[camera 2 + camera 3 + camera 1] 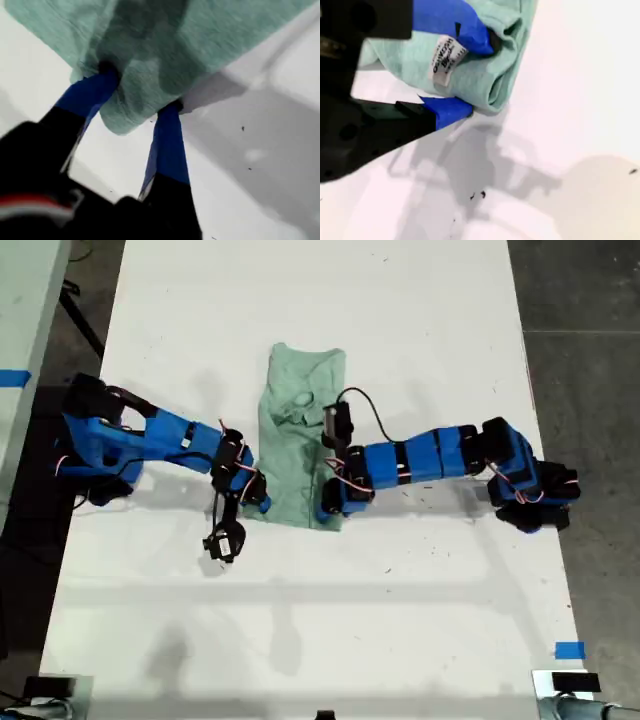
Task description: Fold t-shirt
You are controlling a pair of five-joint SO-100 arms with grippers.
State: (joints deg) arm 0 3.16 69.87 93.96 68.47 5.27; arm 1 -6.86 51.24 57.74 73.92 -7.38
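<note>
Exterior view, folded t-shirt (297,440) mid-table (420,320), my first tool (137,107) and second tool (472,75) pinching its lower corners

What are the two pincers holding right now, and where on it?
Both grip the t-shirt: my first pincer on a bunched edge, my second pincer on a folded edge by the label.

Your exterior view looks straight down from high overhead, taking in the whole white counter (400,320), both arms and strips of floor at either side. Your first wrist view rides close behind my first end effector (137,92), looking along its blue fingers at the t-shirt (200,35). Your second wrist view sits equally close behind my second end effector (470,70). All three views share the t-shirt's near hem.
</note>
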